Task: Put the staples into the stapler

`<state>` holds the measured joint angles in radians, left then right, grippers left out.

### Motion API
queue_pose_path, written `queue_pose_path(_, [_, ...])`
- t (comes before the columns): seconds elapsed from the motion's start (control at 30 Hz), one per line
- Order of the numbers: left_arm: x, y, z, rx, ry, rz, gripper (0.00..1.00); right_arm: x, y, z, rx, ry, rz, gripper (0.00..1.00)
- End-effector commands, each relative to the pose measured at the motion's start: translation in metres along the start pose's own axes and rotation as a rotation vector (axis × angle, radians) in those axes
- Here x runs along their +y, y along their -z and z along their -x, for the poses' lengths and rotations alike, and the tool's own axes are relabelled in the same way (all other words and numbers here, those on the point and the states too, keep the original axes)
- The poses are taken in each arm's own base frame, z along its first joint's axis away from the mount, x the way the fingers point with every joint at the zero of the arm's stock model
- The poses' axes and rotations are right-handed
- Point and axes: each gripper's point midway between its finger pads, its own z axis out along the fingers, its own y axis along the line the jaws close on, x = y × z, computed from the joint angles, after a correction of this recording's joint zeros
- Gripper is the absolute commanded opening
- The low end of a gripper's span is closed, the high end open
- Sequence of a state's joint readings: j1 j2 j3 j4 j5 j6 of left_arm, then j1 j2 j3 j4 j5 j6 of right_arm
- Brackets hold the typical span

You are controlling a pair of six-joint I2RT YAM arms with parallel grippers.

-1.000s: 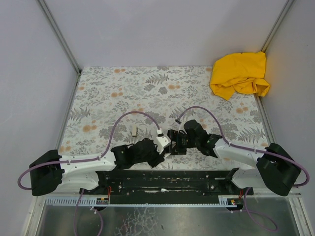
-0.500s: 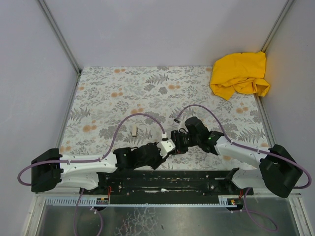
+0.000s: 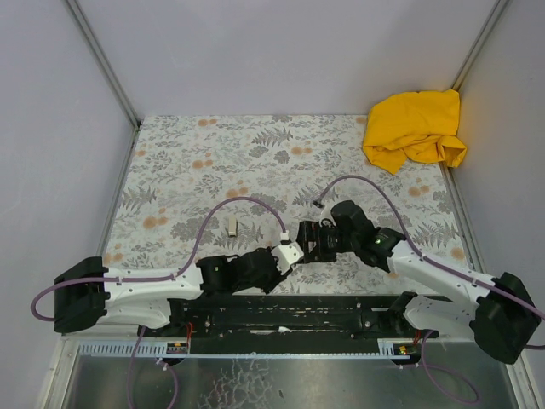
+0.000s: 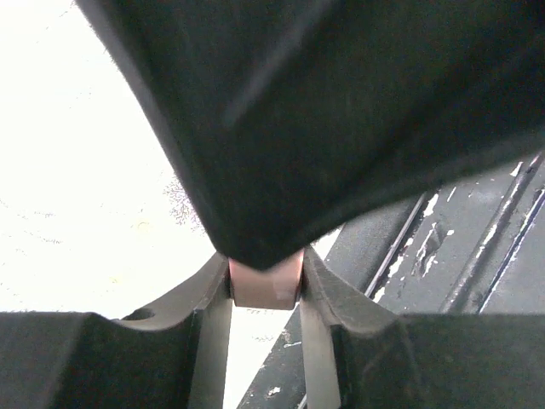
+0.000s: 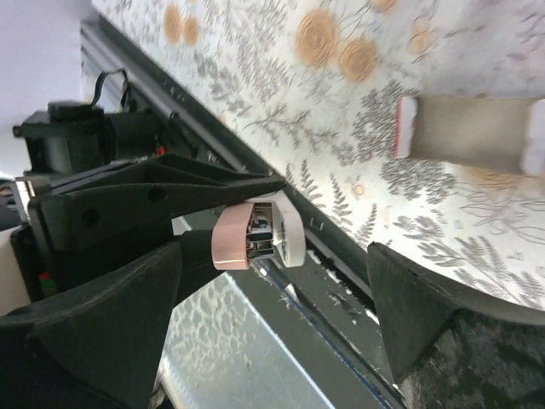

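The left gripper is clamped on the cream-pink stapler, the right gripper, its jaws wide apart, faces it from 2 o'clock in the top view, and the white staple box lies on the floral table at 10 o'clock.

Left pincer clamps the stapler — right pincer spread wide, box beyond.

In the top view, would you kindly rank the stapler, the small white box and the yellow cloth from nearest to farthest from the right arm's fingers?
1. stapler, clamped in the left arm's fingers, immediately to the left.
2. small white box, farther to the left.
3. yellow cloth, in the far right corner.
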<state>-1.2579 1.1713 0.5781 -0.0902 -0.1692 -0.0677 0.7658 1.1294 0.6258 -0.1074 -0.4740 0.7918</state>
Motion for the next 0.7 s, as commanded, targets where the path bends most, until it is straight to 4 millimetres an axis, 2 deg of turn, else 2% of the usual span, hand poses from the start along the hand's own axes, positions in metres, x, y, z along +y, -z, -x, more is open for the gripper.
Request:
queue_pose_path(0.0, [0.002, 0.003, 0.02, -0.078, 0.049, 0.027, 0.0, -0.012, 0.025, 0.036, -0.172, 0.075, -0.16, 0.97])
queue_pose_path(0.1, [0.02, 0.005, 0.015, -0.085, 0.159, 0.1, 0.0, -0.035, 0.043, 0.05, -0.255, 0.097, -0.291, 0.99])
queue_pose_path(0.17, [0.044, 0.003, 0.006, -0.057, 0.281, 0.16, 0.0, -0.048, 0.057, 0.06, -0.306, 0.107, -0.359, 0.99])
queue_pose_path(0.3, [0.1, -0.002, -0.015, 0.025, 0.543, 0.279, 0.0, -0.061, 0.079, 0.073, -0.378, 0.119, -0.445, 0.99])
queue_pose_path(0.47, [0.144, -0.016, -0.028, 0.113, 0.715, 0.349, 0.0, -0.069, 0.085, 0.075, -0.398, 0.116, -0.486, 0.99])
queue_pose_path(0.67, [0.174, -0.028, -0.04, 0.18, 0.751, 0.433, 0.0, -0.075, 0.085, 0.066, -0.398, 0.09, -0.482, 0.99])
